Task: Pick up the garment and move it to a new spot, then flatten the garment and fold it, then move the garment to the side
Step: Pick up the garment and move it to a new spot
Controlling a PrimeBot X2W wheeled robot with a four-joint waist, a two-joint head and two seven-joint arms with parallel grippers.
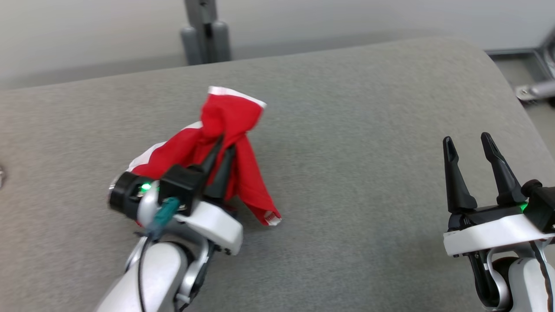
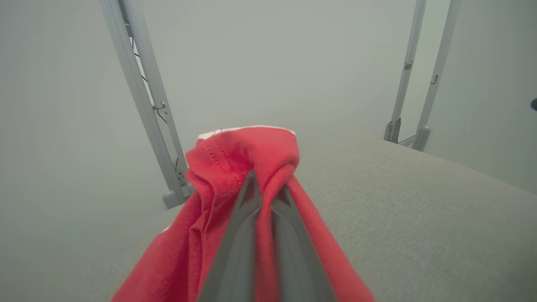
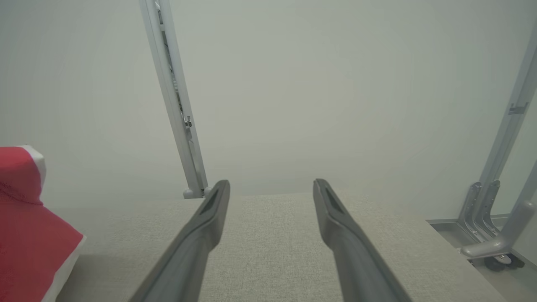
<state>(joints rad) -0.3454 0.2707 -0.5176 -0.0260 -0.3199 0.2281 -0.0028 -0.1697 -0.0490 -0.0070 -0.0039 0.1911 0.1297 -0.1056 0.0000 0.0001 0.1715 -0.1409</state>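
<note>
The red cloth garment with white trim (image 1: 227, 115) is bunched up on the left part of the grey fabric-covered bench (image 1: 368, 151). It is drawn into a peak, and its lower folds trail down to the surface. The left gripper (image 1: 226, 146) has its jaws narrowed onto that peak, with red cloth pinched between the dark fingers and spilling down both sides. Well apart at the near right, the right gripper (image 1: 466, 139) hangs with jaws wide and nothing between them. A grey metal post (image 1: 206, 30) stands beyond the far edge.

Matt cloth garment (image 1: 230, 115) (rough-woven table (image 1: 368, 130))
</note>
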